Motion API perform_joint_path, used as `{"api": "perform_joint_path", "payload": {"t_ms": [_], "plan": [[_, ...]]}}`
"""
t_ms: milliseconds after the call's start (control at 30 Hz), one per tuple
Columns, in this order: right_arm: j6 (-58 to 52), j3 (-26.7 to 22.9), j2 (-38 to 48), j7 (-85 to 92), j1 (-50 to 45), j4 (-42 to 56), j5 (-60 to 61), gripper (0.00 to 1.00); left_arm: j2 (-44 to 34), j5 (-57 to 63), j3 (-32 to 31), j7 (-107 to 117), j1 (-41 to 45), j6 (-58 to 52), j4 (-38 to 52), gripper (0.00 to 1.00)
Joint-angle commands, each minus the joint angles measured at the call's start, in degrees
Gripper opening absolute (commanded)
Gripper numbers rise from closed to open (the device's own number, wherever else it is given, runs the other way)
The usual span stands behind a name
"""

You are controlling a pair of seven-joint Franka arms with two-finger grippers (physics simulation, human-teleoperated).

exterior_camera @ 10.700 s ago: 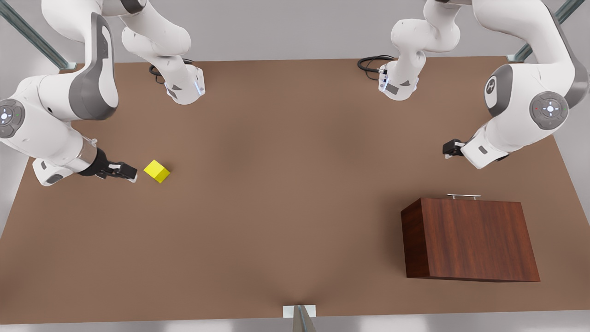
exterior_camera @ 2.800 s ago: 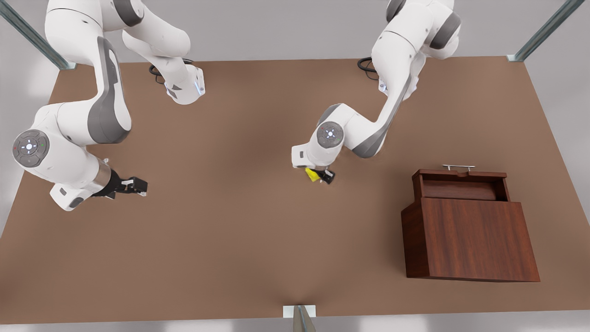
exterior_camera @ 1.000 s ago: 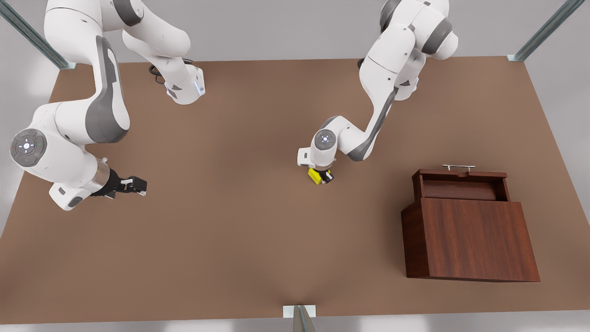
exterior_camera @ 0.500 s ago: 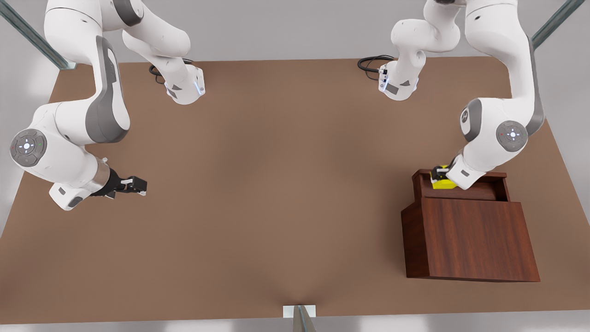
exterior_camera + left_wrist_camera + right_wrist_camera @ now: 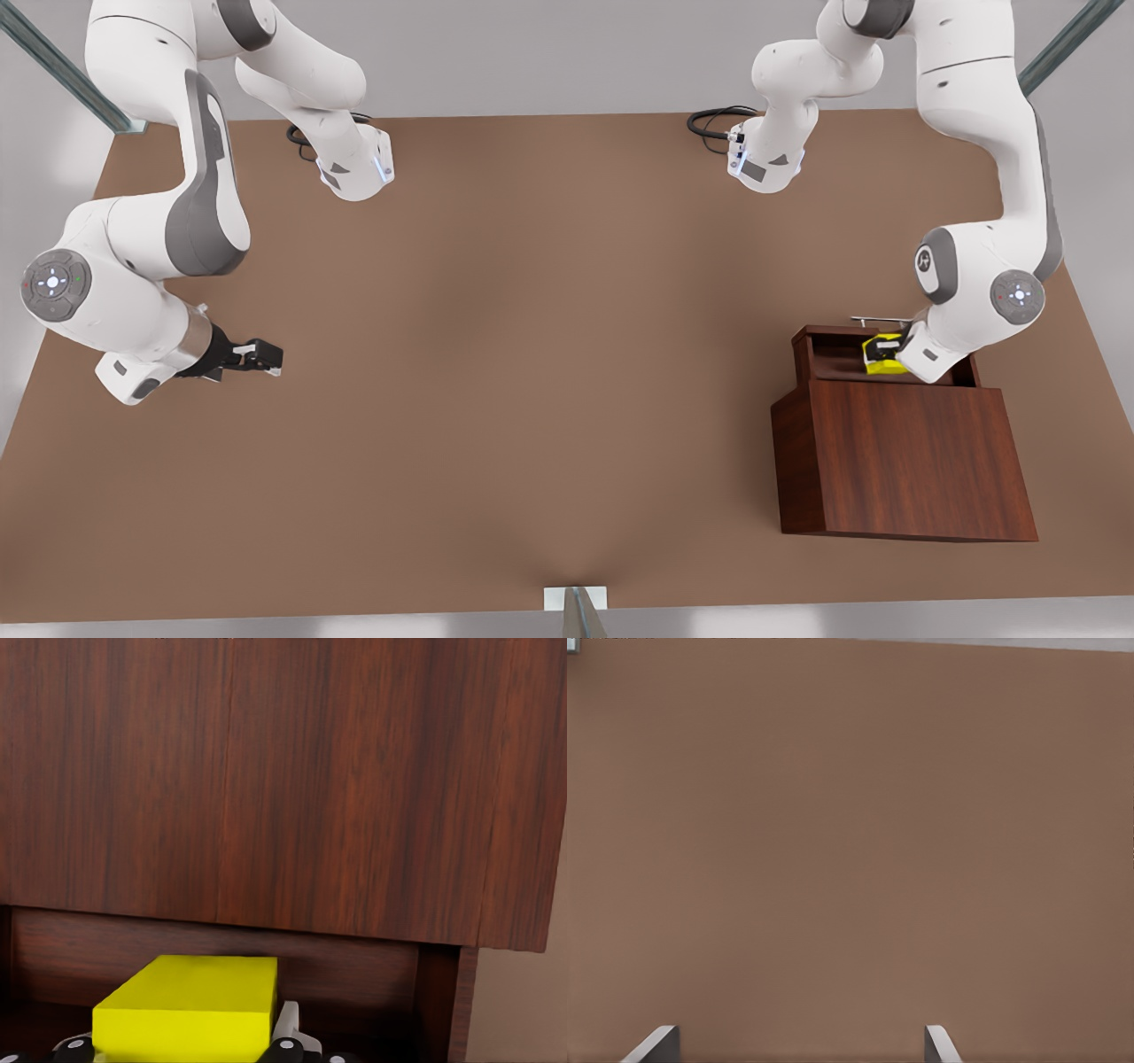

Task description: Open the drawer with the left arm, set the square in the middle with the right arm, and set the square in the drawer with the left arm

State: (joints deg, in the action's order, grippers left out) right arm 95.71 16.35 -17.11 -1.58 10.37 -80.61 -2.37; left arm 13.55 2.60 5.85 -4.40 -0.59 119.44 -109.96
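While the drawer (image 5: 886, 354) stands pulled out from the wooden cabinet (image 5: 904, 461) at the front view's right, the left gripper (image 5: 879, 353) hangs over its open tray with the yellow cube (image 5: 884, 363) clamped between its fingers. In the left wrist view the cube (image 5: 190, 1005) sits squeezed between the two fingertips (image 5: 283, 1047), above the drawer's dark inner floor, with the cabinet's front face (image 5: 266, 780) rising close beyond it. Whether the cube touches the drawer floor I cannot tell. The tray is wide — its side walls stand well apart, with free room beside the cube, and the cabinet's top edge borders it on the near side. The silver handle (image 5: 873, 320) shows just beyond the drawer's far rim, partly hidden by the left arm (image 5: 983, 292), whose wrist leans over the drawer's corner at the front view's right.

The right gripper (image 5: 257, 355) waits low over the table (image 5: 532, 399) at the front view's left, well apart from the cabinet. Its fingers (image 5: 656, 1045) stand apart with nothing between them, only bare brown table ahead. The right arm (image 5: 133, 266) bends above that same side.

Between the two arms the middle of the table lies open — broad room with no object on it. A black cable (image 5: 713, 120) curls by the left arm's base at the far edge, and a small metal bracket (image 5: 576, 601) sits at the near edge. Grey metal struts (image 5: 62, 66) cross the far corners.
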Motion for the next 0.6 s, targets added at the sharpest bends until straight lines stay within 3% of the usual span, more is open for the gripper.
{"api": "perform_joint_path", "payload": {"t_ms": [0,33,300,400,467,567], "plan": [[0.0,0.0,0.1,0.0,0.0,0.0,0.0,1.0,0.2,-3.1,0.0,-0.2,0.1,0.1,0.0,0.66],[0.0,0.0,0.1,0.0,0.0,0.0,0.0,1.0,0.3,-3.0,0.0,-0.1,-0.2,0.4,-0.1,1.0],[0.0,0.0,0.1,0.0,0.0,-0.1,0.0,1.0,-0.1,-3.0,-0.3,1.8,-0.2,-1.0,1.2,1.0],[0.0,0.0,0.0,-0.1,0.0,-0.1,0.0,1.0,-1.1,-2.8,-6.4,20.7,7.7,-29.1,23.8,1.0],[0.0,0.0,0.0,-0.1,-0.1,-0.1,0.0,1.0,-1.4,-2.9,-7.9,20.4,9.6,-31.3,30.1,1.0],[0.0,0.0,0.0,0.0,0.0,-0.2,0.0,1.0,-1.2,-0.8,-7.8,20.6,9.6,-32.4,30.7,1.0]]}}
